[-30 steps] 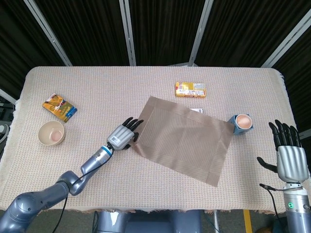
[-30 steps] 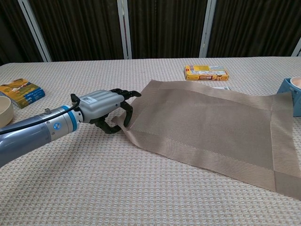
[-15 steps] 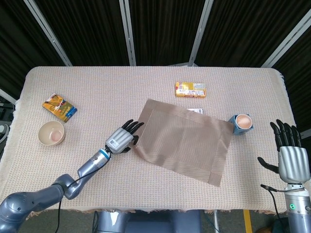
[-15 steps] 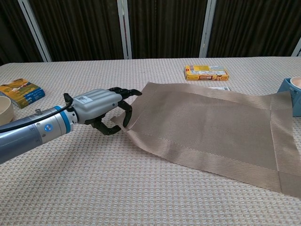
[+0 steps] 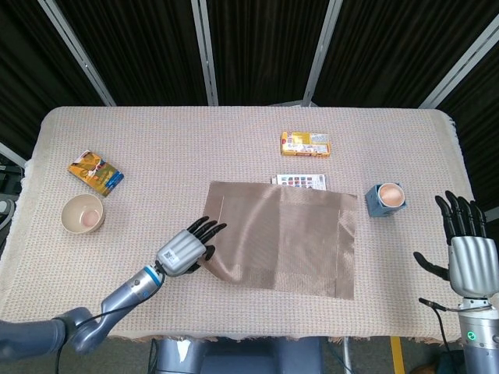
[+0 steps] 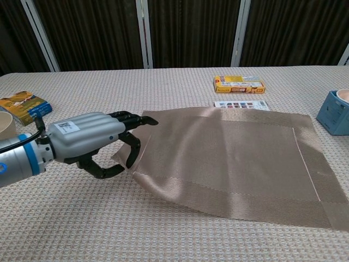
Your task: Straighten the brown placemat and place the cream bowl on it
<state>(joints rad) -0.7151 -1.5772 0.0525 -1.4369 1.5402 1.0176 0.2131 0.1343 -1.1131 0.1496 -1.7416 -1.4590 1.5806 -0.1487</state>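
Observation:
The brown placemat (image 5: 284, 238) (image 6: 234, 158) lies mid-table, its edges nearly square to the table's, with a ripple along its left part. My left hand (image 5: 187, 251) (image 6: 90, 143) grips the mat's left edge, fingers on top and thumb curled beneath, and that edge is lifted a little. The cream bowl (image 5: 83, 213) (image 6: 4, 124) stands upright at the far left, well apart from the mat. My right hand (image 5: 466, 251) hovers open over the table's right side, fingers spread, holding nothing; the chest view does not show it.
A blue cup (image 5: 386, 199) (image 6: 334, 112) stands just off the mat's right edge. A colour-swatch card (image 5: 302, 181) (image 6: 241, 105) lies against its far edge, with a yellow box (image 5: 306, 143) (image 6: 239, 84) behind. A colourful packet (image 5: 95, 172) (image 6: 23, 105) lies beyond the bowl.
My left hand has drawn the mat's left edge back toward me, swinging the mat from a slant to nearly square. This uncovered the swatch card. The right hand has barely shifted.

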